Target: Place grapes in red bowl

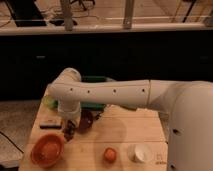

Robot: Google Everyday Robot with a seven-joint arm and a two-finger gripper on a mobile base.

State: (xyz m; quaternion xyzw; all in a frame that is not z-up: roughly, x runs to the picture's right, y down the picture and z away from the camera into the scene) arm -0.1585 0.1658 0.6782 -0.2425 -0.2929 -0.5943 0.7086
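Grapes [86, 120]: small dark bunch, hanging from the gripper left of centre above the table [127, 134], with the red bowl [47, 151] near it at 7 o'clock and not touching it.

Handling, as judged: light, soft and lumpy. The berries would bruise or split under a hard pinch, the skins are likely slick, and single berries may drop off if the bunch is shaken. Best hold is across the thick middle of the bunch or on the stem, with gentle pressure. The stem cannot be made out.

Gripper [70, 130]: pointing down at the table, right against the bunch at its 12 o'clock side. Fingers are fully closed. They have part of the bunch pinched, and the bunch is raised off the wood.

Arm [107, 94]: enters from 3 o'clock, runs nearly level across the table, then bends sharply down at the wrist over the left side. It hides much of a green container [96, 80] at 12 o'clock.

Other items: orange [109, 154] at 6 o'clock, white bowl [139, 152] at 5 o'clock, both well apart from the bunch.

Task status, as judged: bunch not yet in the red bowl
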